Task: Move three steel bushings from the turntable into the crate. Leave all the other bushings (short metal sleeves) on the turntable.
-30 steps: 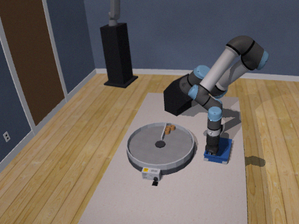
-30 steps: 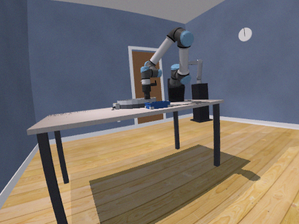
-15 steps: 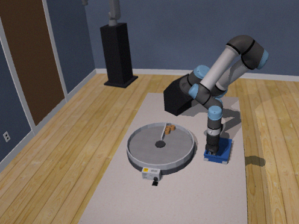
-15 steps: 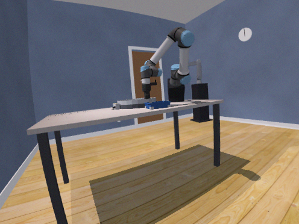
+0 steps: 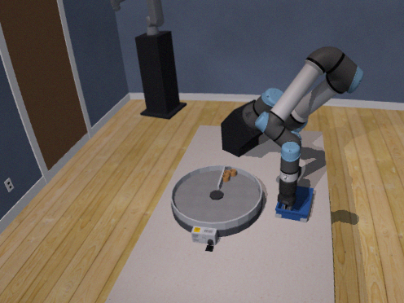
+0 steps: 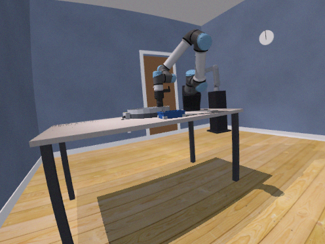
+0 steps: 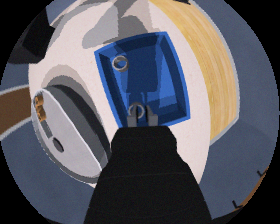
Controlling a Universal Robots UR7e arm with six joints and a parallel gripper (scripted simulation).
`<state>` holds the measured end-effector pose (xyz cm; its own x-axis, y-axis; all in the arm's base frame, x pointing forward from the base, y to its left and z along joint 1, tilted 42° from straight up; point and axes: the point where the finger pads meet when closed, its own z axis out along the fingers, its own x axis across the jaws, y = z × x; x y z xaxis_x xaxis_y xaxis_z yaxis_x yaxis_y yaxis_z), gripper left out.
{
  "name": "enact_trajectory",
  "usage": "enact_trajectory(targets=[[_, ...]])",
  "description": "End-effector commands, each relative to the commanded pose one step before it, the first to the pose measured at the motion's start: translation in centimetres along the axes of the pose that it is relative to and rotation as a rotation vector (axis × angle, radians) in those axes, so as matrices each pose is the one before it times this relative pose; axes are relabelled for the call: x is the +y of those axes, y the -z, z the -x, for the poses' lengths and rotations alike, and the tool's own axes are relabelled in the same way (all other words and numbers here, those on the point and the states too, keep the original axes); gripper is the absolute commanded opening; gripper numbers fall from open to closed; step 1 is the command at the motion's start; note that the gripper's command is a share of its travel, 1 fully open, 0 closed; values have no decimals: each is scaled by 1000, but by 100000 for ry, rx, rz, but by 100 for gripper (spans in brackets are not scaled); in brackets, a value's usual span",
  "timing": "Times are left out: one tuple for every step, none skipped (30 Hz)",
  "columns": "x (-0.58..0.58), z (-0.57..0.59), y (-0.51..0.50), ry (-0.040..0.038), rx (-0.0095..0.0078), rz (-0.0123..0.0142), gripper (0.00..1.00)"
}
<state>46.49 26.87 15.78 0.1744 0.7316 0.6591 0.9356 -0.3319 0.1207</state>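
Observation:
My gripper (image 5: 287, 207) (image 7: 141, 110) points down low over the near part of the blue crate (image 5: 306, 203) (image 6: 173, 114) (image 7: 183, 87). Its fingers stand partly open with a gap between them. One steel bushing shows upright just beyond and under the fingertips, nearer the left finger, apparently on the crate floor. Another steel bushing (image 7: 120, 56) stands near the crate's far left corner. The round grey turntable (image 5: 195, 203) (image 7: 75, 145) carries several copper-coloured bushings (image 5: 226, 178) (image 7: 41, 116) beside its divider. No steel bushing shows on it.
A thin upright divider (image 5: 220, 179) runs from the dark hub (image 5: 216, 195) to the turntable's rim. The raised rim faces the crate across a short gap. A small white box (image 5: 204, 235) sits at the turntable's near edge. The arm's black base block (image 5: 238, 135) stands behind.

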Motion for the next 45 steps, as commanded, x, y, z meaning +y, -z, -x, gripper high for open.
enact_trajectory(targets=[[31, -23, 47, 48, 39, 94, 42], [0, 0, 0, 0, 0, 0, 42], [0, 0, 0, 0, 0, 0, 42], [0, 0, 0, 0, 0, 0, 42], [2, -4, 114, 0, 0, 2, 42], [2, -3, 116, 0, 0, 0, 42], [2, -3, 116, 0, 0, 0, 42], [2, -3, 116, 0, 0, 0, 42], [2, -3, 116, 0, 0, 0, 42], [0, 0, 0, 0, 0, 0, 42], [0, 0, 0, 0, 0, 0, 42], [0, 0, 0, 0, 0, 0, 42], [0, 0, 0, 0, 0, 0, 42], [0, 0, 0, 0, 0, 0, 42], [0, 0, 0, 0, 0, 0, 42], [0, 0, 0, 0, 0, 0, 42], [0, 0, 0, 0, 0, 0, 42], [0, 0, 0, 0, 0, 0, 42], [0, 0, 0, 0, 0, 0, 42], [0, 0, 0, 0, 0, 0, 42], [0, 0, 0, 0, 0, 0, 42], [2, -4, 114, 0, 0, 2, 42], [2, -3, 116, 0, 0, 0, 42], [2, -3, 116, 0, 0, 0, 42], [2, -3, 116, 0, 0, 0, 42], [2, -3, 116, 0, 0, 0, 42], [0, 0, 0, 0, 0, 0, 42], [0, 0, 0, 0, 0, 0, 42], [0, 0, 0, 0, 0, 0, 42], [0, 0, 0, 0, 0, 0, 42], [0, 0, 0, 0, 0, 0, 42], [0, 0, 0, 0, 0, 0, 42], [0, 0, 0, 0, 0, 0, 42], [0, 0, 0, 0, 0, 0, 42], [0, 0, 0, 0, 0, 0, 42], [0, 0, 0, 0, 0, 0, 42], [0, 0, 0, 0, 0, 0, 42], [0, 0, 0, 0, 0, 0, 42], [0, 0, 983, 0, 0, 1, 42], [0, 0, 985, 0, -1, -1, 42], [0, 0, 985, 0, -1, -1, 42], [0, 0, 985, 0, -1, -1, 42], [0, 0, 985, 0, -1, -1, 42], [0, 0, 0, 0, 0, 0, 42], [0, 0, 0, 0, 0, 0, 42]])
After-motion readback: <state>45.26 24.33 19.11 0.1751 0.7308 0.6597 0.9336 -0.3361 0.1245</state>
